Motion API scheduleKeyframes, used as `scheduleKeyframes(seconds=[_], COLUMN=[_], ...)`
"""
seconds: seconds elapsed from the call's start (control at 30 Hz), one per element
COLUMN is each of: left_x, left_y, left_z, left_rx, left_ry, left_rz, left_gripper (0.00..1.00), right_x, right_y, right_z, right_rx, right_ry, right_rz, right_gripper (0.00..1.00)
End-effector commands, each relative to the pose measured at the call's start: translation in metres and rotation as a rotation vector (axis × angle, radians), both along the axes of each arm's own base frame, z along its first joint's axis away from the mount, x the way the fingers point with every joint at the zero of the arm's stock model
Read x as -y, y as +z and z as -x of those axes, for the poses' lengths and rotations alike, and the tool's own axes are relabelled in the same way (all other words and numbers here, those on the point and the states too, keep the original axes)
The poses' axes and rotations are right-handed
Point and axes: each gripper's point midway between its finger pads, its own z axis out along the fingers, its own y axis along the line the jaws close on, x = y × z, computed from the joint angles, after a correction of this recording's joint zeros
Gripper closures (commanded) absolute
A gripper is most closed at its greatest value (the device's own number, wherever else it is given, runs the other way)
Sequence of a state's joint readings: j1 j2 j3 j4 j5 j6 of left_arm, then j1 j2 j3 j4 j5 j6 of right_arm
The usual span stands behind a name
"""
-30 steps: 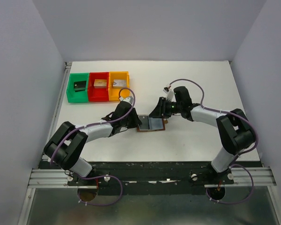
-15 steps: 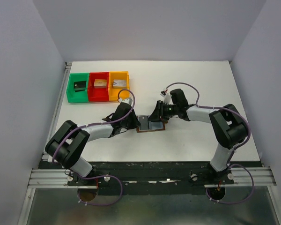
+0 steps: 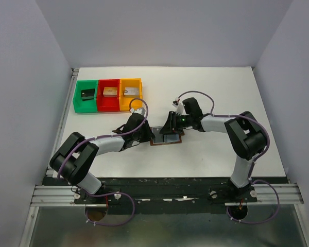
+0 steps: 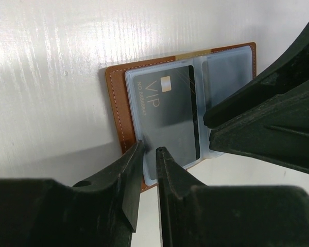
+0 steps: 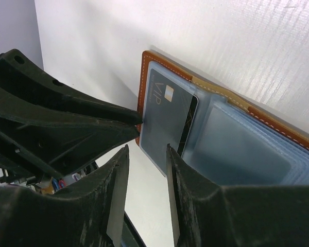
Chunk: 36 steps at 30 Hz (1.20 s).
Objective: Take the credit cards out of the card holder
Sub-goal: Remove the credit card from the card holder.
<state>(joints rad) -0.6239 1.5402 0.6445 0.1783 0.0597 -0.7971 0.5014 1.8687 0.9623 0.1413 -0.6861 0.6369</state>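
Note:
The brown card holder lies open on the table, its clear sleeves facing up. In the left wrist view its leather edge frames a black VIP card inside the left sleeve, and a gold-tan strip peeks out at the top. My left gripper is nearly shut, with its tips on the sleeve's near edge. My right gripper is open, its tips just above the edge of the black card's sleeve. The two grippers face each other across the holder.
Green, red and orange bins stand at the back left, each with a small block inside. The table edge and side walls are well away from the holder.
My right gripper has moved left and down onto the card holder's right half. My left gripper has stayed at the holder's left edge.

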Motion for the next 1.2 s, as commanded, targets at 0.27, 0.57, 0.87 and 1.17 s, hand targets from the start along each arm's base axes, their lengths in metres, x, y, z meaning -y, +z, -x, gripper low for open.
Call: scheduleKeyframes(seconds=[0.27,0.57,0.87,1.17], left_x=[-0.009,-0.009,-0.011,-0.011], left_y=[0.005,0.002,-0.006,-0.008], left_z=[-0.001,-0.001,0.001,0.001], left_rx=[0.03,0.026,0.009,-0.001], left_ry=[0.035,0.032,0.031,0.03], left_rz=[-0.007,-0.016,-0.035,-0.042], left_gripper=[0.62,0.62,0.62,0.61], right_x=[0.003,0.007,0.005,0.005], right_y=[-0.014,-0.02,-0.025,-0.03], right_z=[-0.001,0.001,0.004,0.008], right_rx=[-0.006,-0.012,-0.03,-0.051], right_ry=[-0.011,-0.022,-0.01,0.002], right_rz=[0.046,0.067,0.062,0.061], right_gripper=[0.59,0.57,0.57,0.57])
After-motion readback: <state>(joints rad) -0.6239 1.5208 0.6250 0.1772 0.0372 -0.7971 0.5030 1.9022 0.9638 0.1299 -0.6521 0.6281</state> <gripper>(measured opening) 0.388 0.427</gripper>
